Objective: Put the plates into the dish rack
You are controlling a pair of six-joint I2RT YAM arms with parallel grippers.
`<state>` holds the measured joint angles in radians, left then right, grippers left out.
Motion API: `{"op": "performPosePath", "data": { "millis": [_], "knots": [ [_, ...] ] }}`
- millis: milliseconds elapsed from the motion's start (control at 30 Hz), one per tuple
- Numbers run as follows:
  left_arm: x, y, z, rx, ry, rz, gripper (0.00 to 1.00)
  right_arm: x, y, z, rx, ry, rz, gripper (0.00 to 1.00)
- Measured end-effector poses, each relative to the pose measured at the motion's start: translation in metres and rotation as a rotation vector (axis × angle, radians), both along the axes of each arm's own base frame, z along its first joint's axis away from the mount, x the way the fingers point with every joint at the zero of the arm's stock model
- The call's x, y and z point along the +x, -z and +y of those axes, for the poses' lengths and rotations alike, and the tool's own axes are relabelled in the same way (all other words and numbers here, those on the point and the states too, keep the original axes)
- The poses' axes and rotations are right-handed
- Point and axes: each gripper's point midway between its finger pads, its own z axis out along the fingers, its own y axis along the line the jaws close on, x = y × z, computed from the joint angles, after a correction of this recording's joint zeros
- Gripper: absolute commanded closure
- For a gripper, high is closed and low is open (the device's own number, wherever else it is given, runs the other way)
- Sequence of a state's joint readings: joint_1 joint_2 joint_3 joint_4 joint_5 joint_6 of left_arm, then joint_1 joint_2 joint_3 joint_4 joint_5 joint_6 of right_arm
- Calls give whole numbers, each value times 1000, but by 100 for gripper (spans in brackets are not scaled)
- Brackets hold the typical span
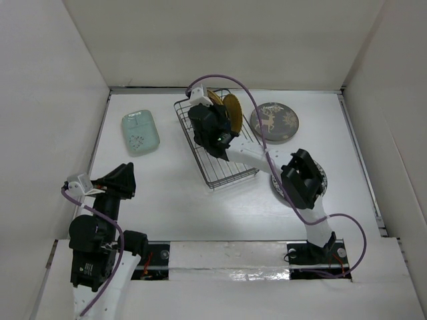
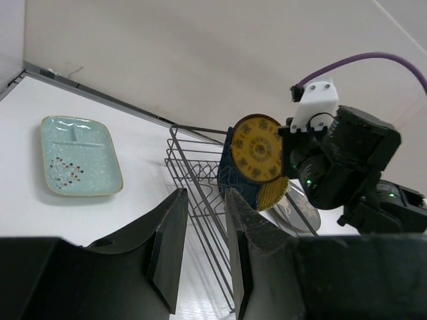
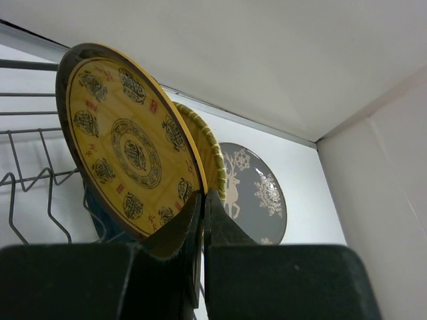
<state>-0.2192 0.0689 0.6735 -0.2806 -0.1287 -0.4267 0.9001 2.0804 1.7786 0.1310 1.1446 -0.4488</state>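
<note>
The dark wire dish rack point(image 1: 227, 175) stands mid-table. My right gripper point(image 3: 203, 200) is shut on the lower rim of a yellow patterned round plate point(image 3: 127, 147), holding it upright over the rack's far end. A second yellow plate point(image 3: 208, 150) stands right behind it, and a dark blue dish point(image 2: 230, 177) stands in the rack beside them. The grey deer plate point(image 1: 274, 122) lies flat right of the rack. The pale mint rectangular dish point(image 1: 140, 132) lies to the rack's left. A blue-and-white plate point(image 1: 323, 179) is mostly hidden under my right arm. My left gripper point(image 2: 203, 227) is open and empty, near left.
White walls enclose the table on the left, far and right sides. My right arm stretches diagonally from its base over the rack's right edge, with a purple cable looping above it. Bare table lies between the left gripper and the rack.
</note>
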Motion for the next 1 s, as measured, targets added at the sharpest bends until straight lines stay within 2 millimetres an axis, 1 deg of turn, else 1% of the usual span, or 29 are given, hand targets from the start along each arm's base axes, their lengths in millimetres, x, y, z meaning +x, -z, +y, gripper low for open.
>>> {"op": "performPosePath", "data": {
  "millis": [200, 267, 400, 667, 833, 1000],
  "knots": [
    [0, 0, 0, -1, -1, 0, 74, 7, 32, 8, -54, 28, 40, 100],
    [0, 0, 0, -1, -1, 0, 74, 5, 35, 7, -54, 48, 43, 100],
    [0, 0, -1, -1, 5, 1, 74, 3, 32, 5, -1, 85, 30, 100],
    [0, 0, -3, -1, 15, 1, 74, -5, 34, -3, 71, 156, -2, 100],
    [-1, 0, -7, -1, 39, 1, 74, -14, 26, -13, 112, 194, -35, 100],
    [-2, 0, -10, -1, 60, 1, 74, -16, 23, -17, 145, 226, -61, 100]
  ]
}}
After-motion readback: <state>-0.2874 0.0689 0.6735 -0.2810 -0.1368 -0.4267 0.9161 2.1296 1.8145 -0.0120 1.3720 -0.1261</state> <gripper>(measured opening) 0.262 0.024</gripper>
